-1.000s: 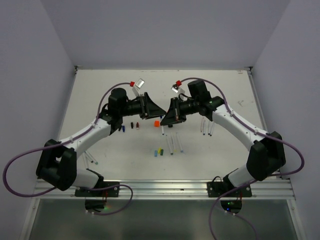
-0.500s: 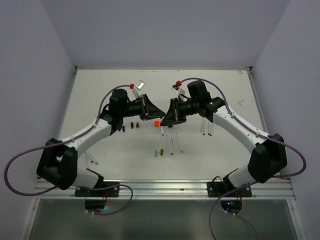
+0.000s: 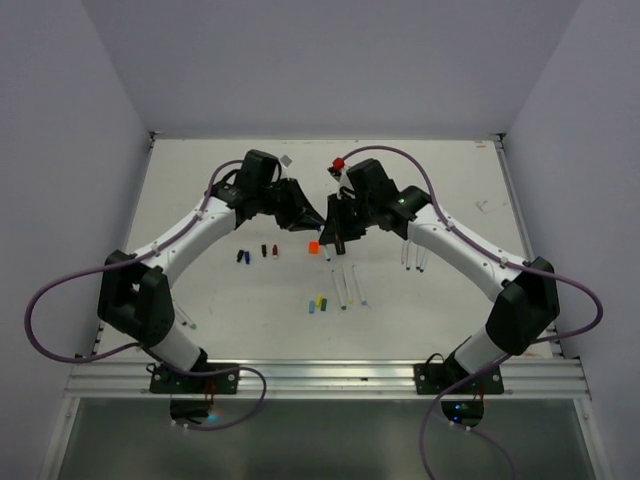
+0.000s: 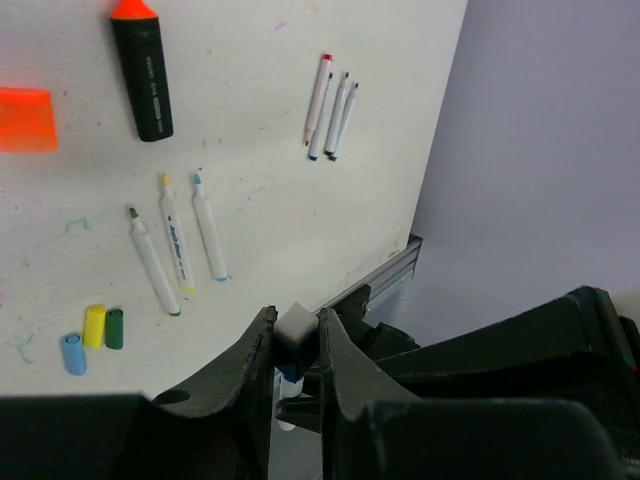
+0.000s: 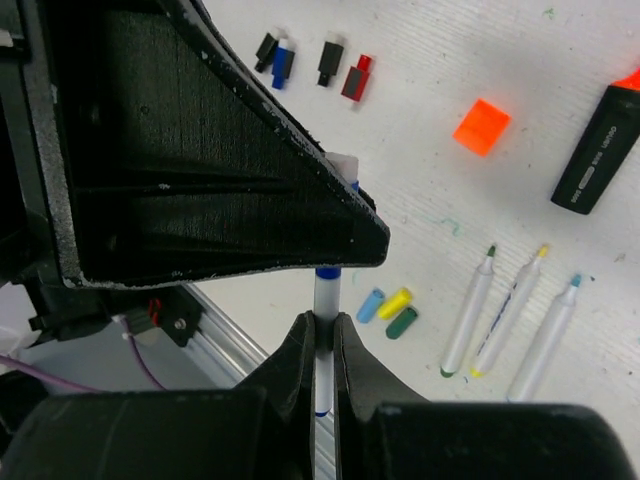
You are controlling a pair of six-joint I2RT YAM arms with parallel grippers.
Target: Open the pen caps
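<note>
Table (image 4: 260, 60): white, faint ink specks. Marker (image 4: 142, 75): black body, orange tip. Square cap (image 4: 22, 120): orange. Blue cap (image 4: 72, 353), yellow cap (image 4: 93, 326), green cap (image 4: 115, 328). Row of four caps (image 5: 330, 58): black, blue, black, red. Three pens (image 4: 176, 240): white barrels; green, yellow, light-blue tips. Held pen (image 5: 325, 300): white, blue band. Left gripper (image 4: 295, 345), right gripper (image 5: 322, 330): black.

One white pen (image 5: 324, 295) is up off the table, left gripper (image 4: 296, 330) and right gripper (image 5: 322, 322) both clamped on it. Below, the black marker (image 5: 598, 152) lies bare-tipped, orange cap (image 5: 481, 126) nearby; three uncapped pens (image 5: 511, 310) side by side, blue, yellow, green caps (image 5: 396, 300) just beside; black, blue, red caps (image 5: 330, 57) in a row apart.
</note>
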